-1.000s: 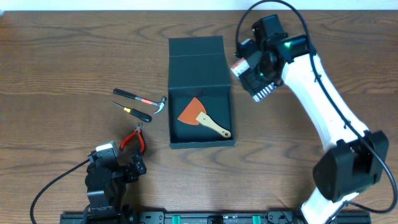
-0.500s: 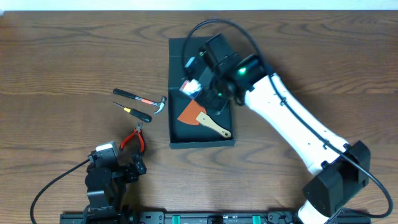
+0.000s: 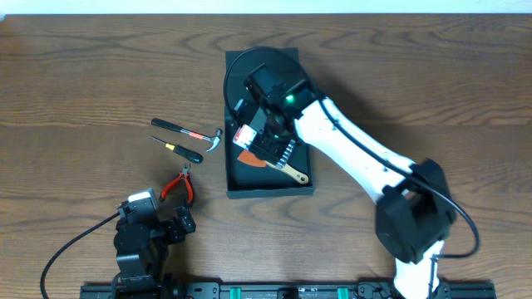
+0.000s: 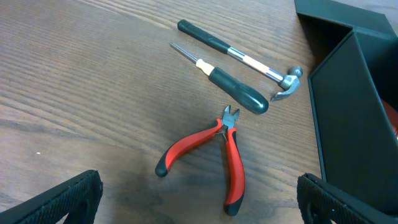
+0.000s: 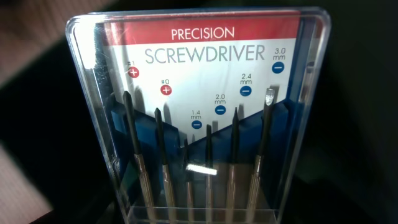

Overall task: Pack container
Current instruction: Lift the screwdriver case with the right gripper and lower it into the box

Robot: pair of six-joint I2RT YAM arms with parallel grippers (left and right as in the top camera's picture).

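Observation:
The container (image 3: 271,192) is a dark open box with its flap lid (image 3: 241,66) laid back. It also shows at the right of the left wrist view (image 4: 348,124). My right gripper (image 3: 259,138) is over the box's left half, shut on a clear pack of precision screwdrivers (image 3: 243,135). That pack fills the right wrist view (image 5: 199,124), and the fingers are hidden there. An orange scraper with a wooden handle (image 3: 291,172) lies in the box, partly under the arm. My left gripper (image 4: 199,202) is open and empty, low near the table's front edge.
Left of the box lie a small hammer (image 3: 188,130), a black-handled screwdriver (image 3: 184,150) and red pliers (image 3: 179,184). In the left wrist view the pliers (image 4: 214,149) lie just ahead of the open fingers.
My right arm swung left from beside the box's right edge to over its inside, carrying the screwdriver pack and coming lower. The left arm and the loose tools have not moved.

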